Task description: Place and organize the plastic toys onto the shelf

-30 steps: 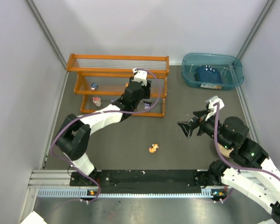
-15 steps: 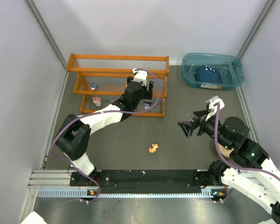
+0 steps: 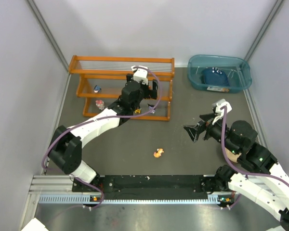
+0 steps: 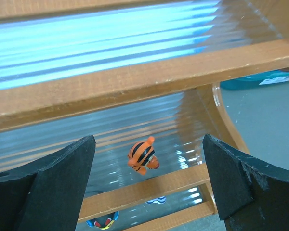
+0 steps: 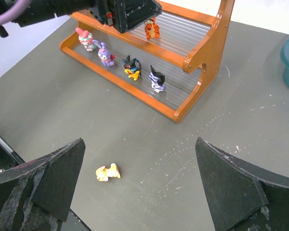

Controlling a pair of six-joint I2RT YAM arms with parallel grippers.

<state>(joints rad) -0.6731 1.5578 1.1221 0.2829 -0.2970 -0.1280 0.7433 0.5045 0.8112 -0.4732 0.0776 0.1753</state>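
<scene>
Tiny orange black-striped tiger figurine (image 4: 143, 157): stood on orange-framed silvery-rod shelf (image 4: 135, 82). Left claw (image 4: 148, 139) gaped wide, empty (right claw (image 5: 139, 159) too); I judged straight retreat safest.

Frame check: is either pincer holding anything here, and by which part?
Nothing is held. The left pincer stands open, clear of the orange striped toy, which rests free on the shelf's middle tier. The right pincer hangs open over the table.
</scene>
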